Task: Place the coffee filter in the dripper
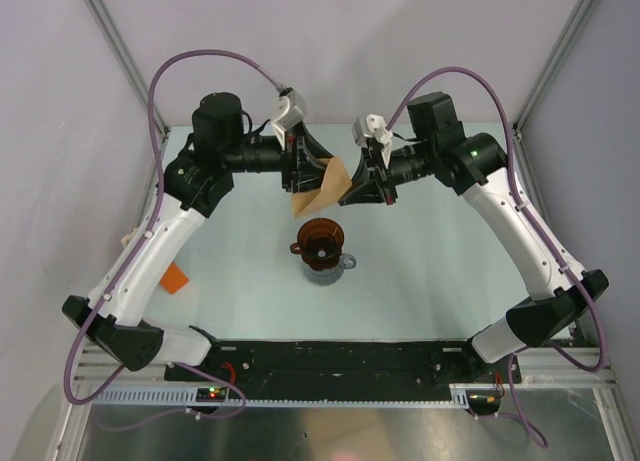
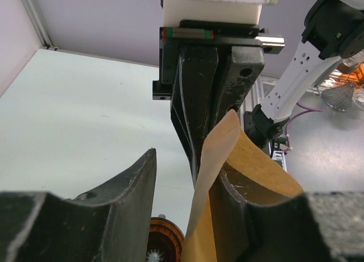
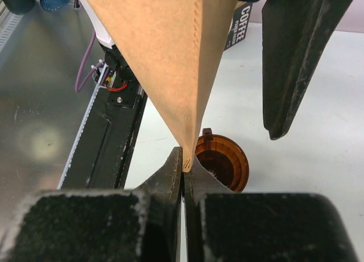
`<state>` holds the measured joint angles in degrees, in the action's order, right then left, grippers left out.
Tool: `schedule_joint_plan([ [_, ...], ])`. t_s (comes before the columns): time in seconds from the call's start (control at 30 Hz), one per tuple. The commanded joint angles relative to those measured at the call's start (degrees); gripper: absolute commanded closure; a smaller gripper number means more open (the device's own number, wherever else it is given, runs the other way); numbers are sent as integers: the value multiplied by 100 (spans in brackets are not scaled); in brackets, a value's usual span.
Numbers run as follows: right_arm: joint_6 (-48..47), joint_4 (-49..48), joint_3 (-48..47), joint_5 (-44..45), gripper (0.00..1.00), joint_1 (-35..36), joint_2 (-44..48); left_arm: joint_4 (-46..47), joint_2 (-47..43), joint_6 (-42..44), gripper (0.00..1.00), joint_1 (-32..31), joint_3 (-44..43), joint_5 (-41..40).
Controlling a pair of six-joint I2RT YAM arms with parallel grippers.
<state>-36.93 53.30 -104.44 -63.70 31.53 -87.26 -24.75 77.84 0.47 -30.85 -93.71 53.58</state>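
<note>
The light-tan coffee filter (image 1: 322, 186) hangs in the air between the two grippers, above the table's middle. My right gripper (image 3: 183, 159) is shut on the filter's (image 3: 165, 57) narrow tip. My left gripper (image 2: 190, 159) is open; the filter (image 2: 250, 159) drapes against its right finger (image 2: 256, 216), and the left finger (image 2: 128, 205) stands apart from the paper. The reddish-brown dripper (image 1: 321, 241) stands upright below and just in front of the filter. Its ribbed cone shows under both wrists (image 2: 165, 239) (image 3: 224, 159). In the top view the left gripper (image 1: 305, 176) and the right gripper (image 1: 362, 181) face each other.
The dripper sits on a clear glass jug (image 1: 338, 265) with a handle. A small orange box (image 1: 175, 278) lies near the left arm. A coffee box (image 3: 240, 24) shows at the left side. The black base rail (image 1: 330, 361) runs along the near edge.
</note>
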Motion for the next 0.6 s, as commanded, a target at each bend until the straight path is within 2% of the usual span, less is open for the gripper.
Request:
schedule_joint_plan([
  [0.0,-246,350,-217,136,100,32,-79,190,-54,75,56,-38,-406,51],
  [0.27,-247,304,-204,157,100,32,-94,194,-161,10,58,-19,-327,-33],
  [0.57,446,-847,149,-79,100,-144,280,190,-330,-225,57,306,485,-40],
])
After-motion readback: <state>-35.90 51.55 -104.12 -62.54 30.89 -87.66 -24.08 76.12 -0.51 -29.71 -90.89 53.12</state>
